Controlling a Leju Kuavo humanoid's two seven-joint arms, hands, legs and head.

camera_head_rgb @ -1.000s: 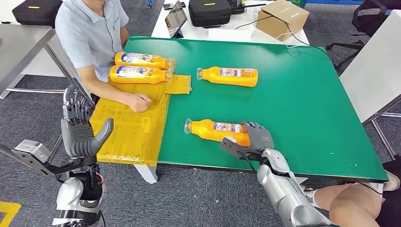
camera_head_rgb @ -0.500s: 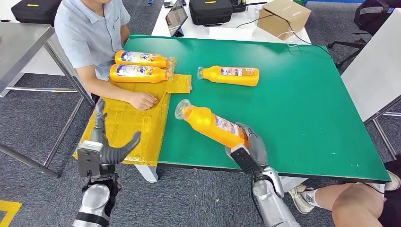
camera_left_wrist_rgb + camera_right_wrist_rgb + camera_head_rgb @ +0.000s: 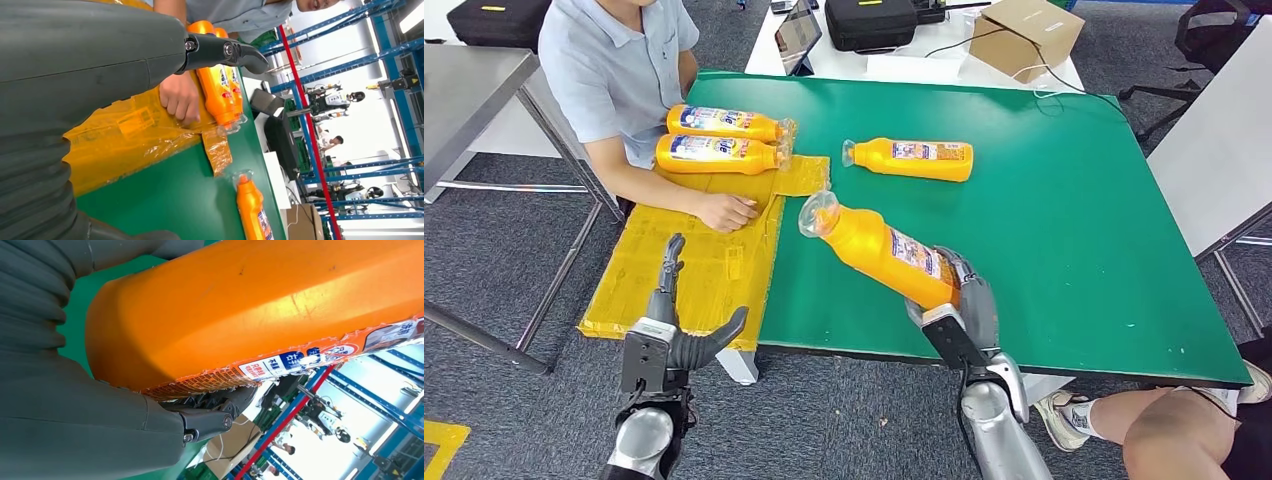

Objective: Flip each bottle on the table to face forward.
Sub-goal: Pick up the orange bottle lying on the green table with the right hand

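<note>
Nearest, the right hand (image 3: 959,305) grips the base end of an orange plastic bottle (image 3: 884,252), its dark fingers wrapped round the smooth body while the silver arm rises from below. That held bottle is tilted, base low by the near edge of the green table (image 3: 1064,230) and its clear-wrapped cap end raised toward the left and far side. From the right wrist view, the bottle (image 3: 260,305) shows glossy and faintly scratched, with a torn-edged printed label along one side and the fingers (image 3: 215,405) pressed beneath it. Off the table's near left corner, the left hand (image 3: 669,335) hangs with fingers spread and holds nothing; its grey ribbed cover and thick thumb (image 3: 220,50) loom in the left wrist view. Beyond it lies a crinkled yellow plastic sheet (image 3: 694,265), shiny and creased, on which a person's hand (image 3: 729,212) rests. Farther back, a second bottle (image 3: 914,159) lies flat on the green surface, cap toward the left, well apart from the held one. At the far left edge, two more labelled bottles (image 3: 722,140) lie side by side, touching, just beside the seated person in a light blue shirt (image 3: 614,70). Behind the table stand a cardboard box (image 3: 1022,35) and a black case (image 3: 869,22).
</note>
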